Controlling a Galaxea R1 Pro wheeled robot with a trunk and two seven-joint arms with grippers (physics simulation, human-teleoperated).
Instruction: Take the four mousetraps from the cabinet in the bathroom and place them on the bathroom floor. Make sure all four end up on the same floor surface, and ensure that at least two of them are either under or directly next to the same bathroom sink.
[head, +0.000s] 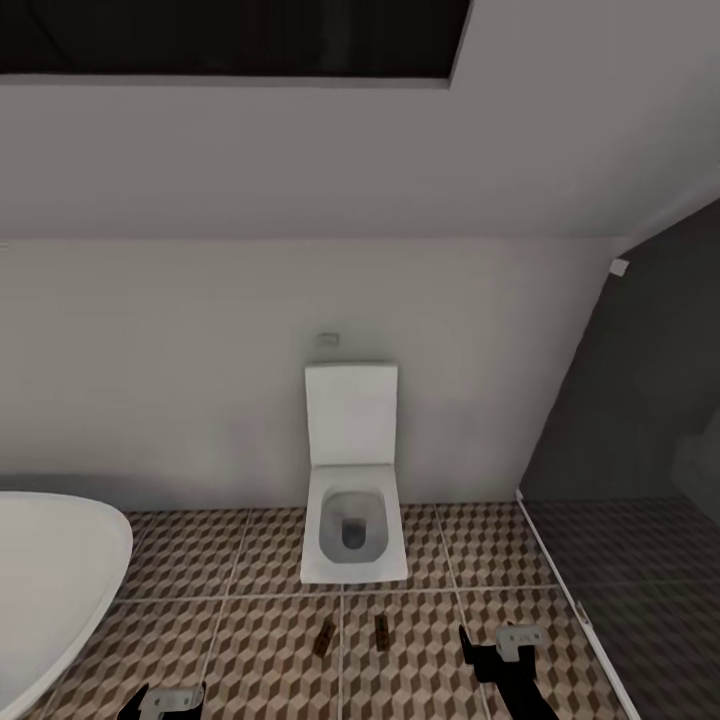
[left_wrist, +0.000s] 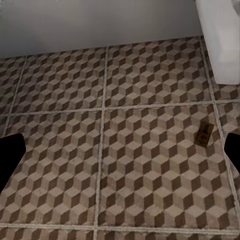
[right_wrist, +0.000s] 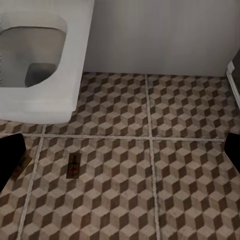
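White toilet (head: 352, 500) against grey wall (head: 200, 380); tub (head: 50, 570) left.

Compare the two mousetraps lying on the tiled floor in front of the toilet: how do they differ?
The left mousetrap lies tilted, leaning rightward; the right mousetrap lies nearly straight toward the toilet. The left mousetrap sits slightly nearer the robot than the right. Both are small, brown, flat on the bathroom floor.

Two mousetraps (head: 324, 638) (head: 381, 630) lie side by side on the bathroom floor (head: 250, 660), just in front of the toilet (head: 352, 520); a bathtub (head: 50, 580) stands to the left, a shower area (head: 640, 580) to the right
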